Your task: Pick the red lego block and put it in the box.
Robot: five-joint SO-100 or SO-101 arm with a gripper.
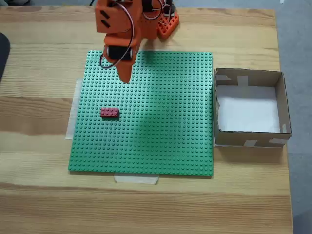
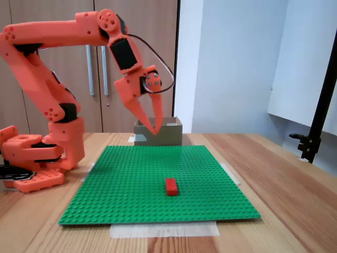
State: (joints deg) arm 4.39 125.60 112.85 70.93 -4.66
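Note:
The red lego block lies flat on the left half of the green baseplate; in the side-on fixed view the block sits near the plate's front. The orange gripper hangs in the air over the plate's far left corner, well clear of the block. Its fingers point down and meet at the tips, with nothing held. The box, brown cardboard with a white bottom, stands just beyond the plate's right edge and is empty. From the side, the box shows behind the fingertips.
The arm's orange base stands on the wooden table beside the plate. Pale tape strips hold the plate's edges down. A black stand rises at the right of the side-on view.

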